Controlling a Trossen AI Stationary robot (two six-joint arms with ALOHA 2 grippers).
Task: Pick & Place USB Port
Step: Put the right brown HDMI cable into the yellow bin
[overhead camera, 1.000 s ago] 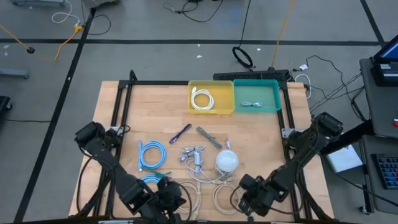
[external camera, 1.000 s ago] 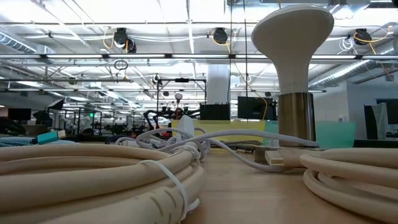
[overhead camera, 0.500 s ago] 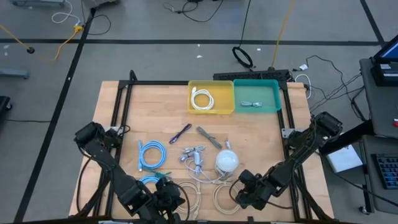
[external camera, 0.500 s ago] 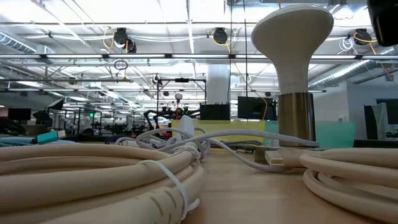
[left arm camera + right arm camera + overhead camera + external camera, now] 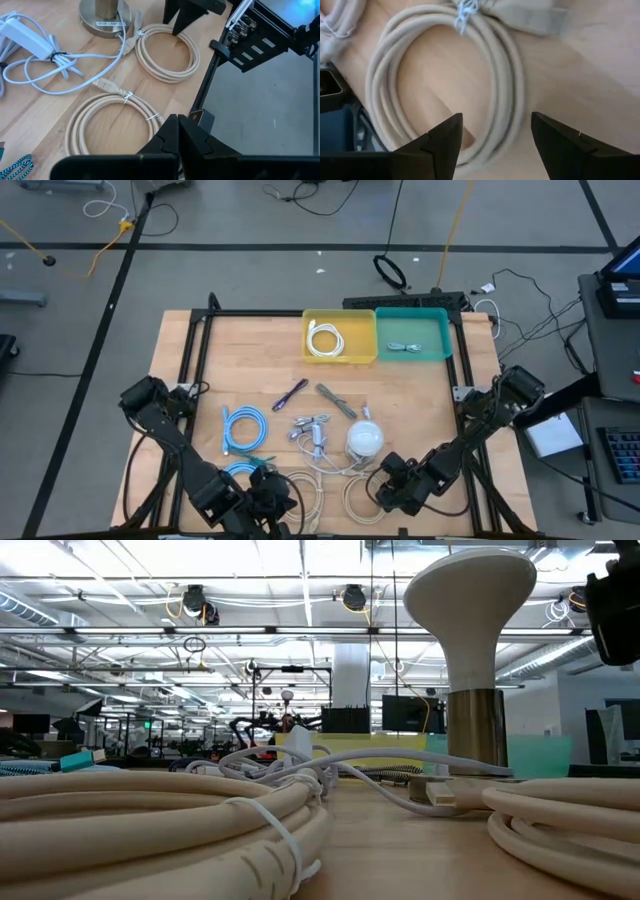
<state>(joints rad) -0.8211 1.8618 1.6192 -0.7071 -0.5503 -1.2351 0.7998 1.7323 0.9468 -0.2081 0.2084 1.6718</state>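
Note:
Two beige coiled USB cables lie flat on the wooden table near its front edge, one [image 5: 305, 495] left of the other [image 5: 360, 497]. My right gripper [image 5: 495, 140] hovers open over the right coil [image 5: 445, 85], its fingers on either side of the coil's near loop without touching it; the cable's plug [image 5: 530, 20] lies beyond. The left wrist view shows that gripper [image 5: 187, 12] at the right coil's [image 5: 167, 52] far rim. My left gripper [image 5: 177, 131] is shut at the table's front edge, beside the left coil [image 5: 112, 125].
A white desk lamp [image 5: 365, 438] stands just beyond the coils, with a white adapter and cord [image 5: 315, 430] beside it. Blue cables [image 5: 243, 428], a purple bundled cable and a grey one [image 5: 335, 400] lie mid-table. A yellow bin [image 5: 340, 352] and a teal bin [image 5: 412, 350] stand at the far edge.
My right gripper has gone toward the table's left and a little toward its far edge, coming over the right beige coil; it now shows at the low view's upper right. The cables have not moved.

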